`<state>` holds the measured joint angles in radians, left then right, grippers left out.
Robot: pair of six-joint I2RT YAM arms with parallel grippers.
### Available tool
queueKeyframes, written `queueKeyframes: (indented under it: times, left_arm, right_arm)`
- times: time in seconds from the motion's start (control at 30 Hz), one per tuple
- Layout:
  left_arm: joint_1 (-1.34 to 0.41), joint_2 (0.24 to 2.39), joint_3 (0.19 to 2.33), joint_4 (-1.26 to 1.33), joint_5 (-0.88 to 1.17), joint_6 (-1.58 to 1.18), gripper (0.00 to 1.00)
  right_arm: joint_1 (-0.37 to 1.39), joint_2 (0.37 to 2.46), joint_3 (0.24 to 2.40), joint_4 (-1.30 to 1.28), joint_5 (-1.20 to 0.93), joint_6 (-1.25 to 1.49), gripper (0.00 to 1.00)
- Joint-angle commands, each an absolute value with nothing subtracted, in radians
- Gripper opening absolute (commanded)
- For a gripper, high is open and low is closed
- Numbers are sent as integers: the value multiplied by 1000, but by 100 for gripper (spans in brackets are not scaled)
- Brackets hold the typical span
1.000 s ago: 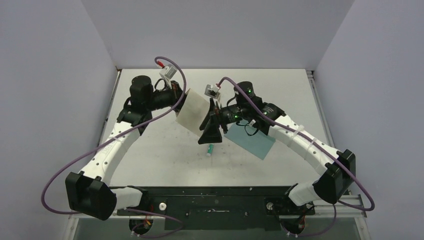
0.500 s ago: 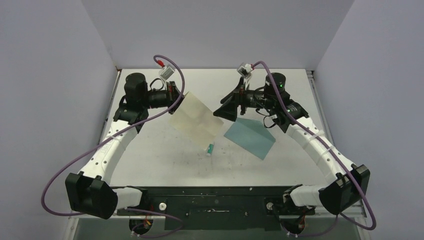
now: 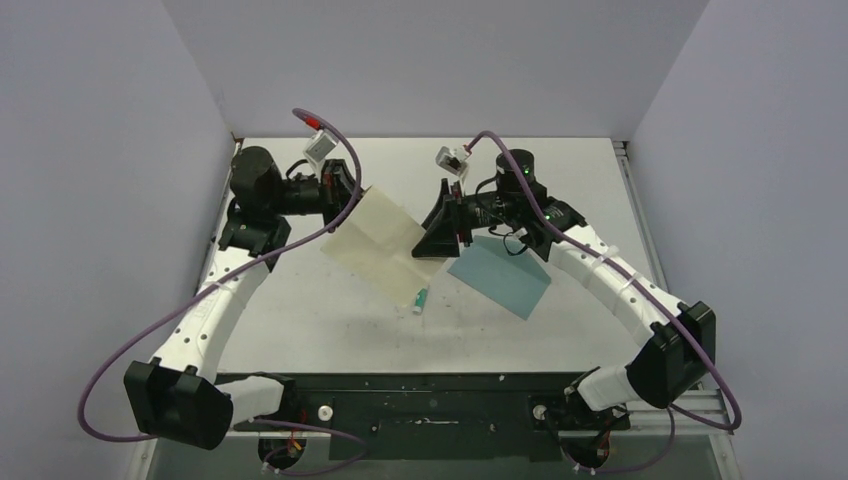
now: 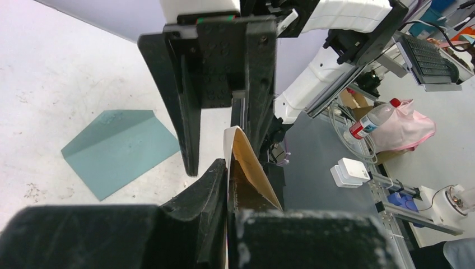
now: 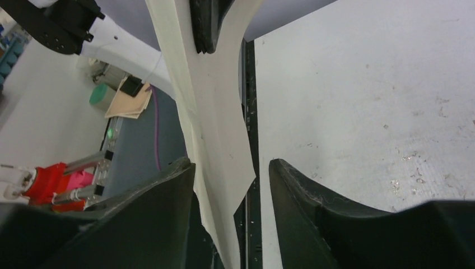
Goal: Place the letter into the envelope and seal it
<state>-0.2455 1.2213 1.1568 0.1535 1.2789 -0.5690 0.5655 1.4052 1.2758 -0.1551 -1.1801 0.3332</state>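
Observation:
The letter (image 3: pixel 385 240), a cream sheet with a tan inner face, hangs above the table. My left gripper (image 3: pixel 352 192) is shut on its far left corner. In the left wrist view the letter (image 4: pixel 249 168) stands edge-on in that gripper (image 4: pixel 228 168). My right gripper (image 3: pixel 432 240) straddles the sheet's right edge. In the right wrist view the letter (image 5: pixel 213 112) rests against one finger of the right gripper (image 5: pixel 232 168), with a gap to the other finger. The teal envelope (image 3: pixel 505 280) lies flat on the table under the right arm and also shows in the left wrist view (image 4: pixel 120 148).
A small white-and-green stick (image 3: pixel 420 298) lies on the table just below the letter's lower corner. The black base rail (image 3: pixel 430 400) runs along the near edge. Grey walls enclose the white table (image 3: pixel 300 310) on three sides.
The right gripper backed away from the letter, then returned to its right edge with narrower jaws. The left arm drew the letter slightly left and the sheet now hangs flatter.

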Motion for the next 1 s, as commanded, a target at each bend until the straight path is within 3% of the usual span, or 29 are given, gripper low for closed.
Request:
queueKeyframes:
  times: [0.0,0.1,0.13,0.17,0.2,0.33,0.4,0.53,0.7,0.77,0.83,0.97]
  left_arm:
    - [-230,1194,1187,288,1310,-631,0]
    - [-206,1188,1186,280,1295,-631,0]
    - [-191,1183,1183,271,1285,-626,0]
    - [-174,1176,1178,261,1277,-620,1]
    - [-148,1168,1170,247,1265,-611,15]
    - [-76,1128,1157,64,1158,-462,55]
    - [-64,1115,1174,-107,1036,-347,68]
    - [-52,1114,1217,-339,552,-256,79]
    - [-28,1168,1325,-587,-90,-394,84]
    - [-19,1186,1356,-612,-25,-419,84]
    - [-19,1178,1345,-552,166,-460,84]
    - [-65,1120,1216,-185,526,-746,84]
  right_arm:
    - [589,1444,1335,-168,-1212,282,41]
    - [582,1435,1320,-99,-1201,337,9]
    - [576,1428,1315,-80,-1192,354,6]
    - [569,1420,1311,-62,-1187,372,5]
    - [558,1410,1305,-46,-1182,385,5]
    - [523,1387,1286,-27,-1135,411,5]
    - [501,1384,1278,-34,-1108,417,5]
    - [465,1369,1266,-51,-992,425,5]
    - [454,1363,1305,-156,-699,401,5]
    - [456,1358,1308,-162,-627,402,5]
    - [461,1358,1309,-154,-586,405,5]
    - [491,1352,1309,-114,-579,417,5]
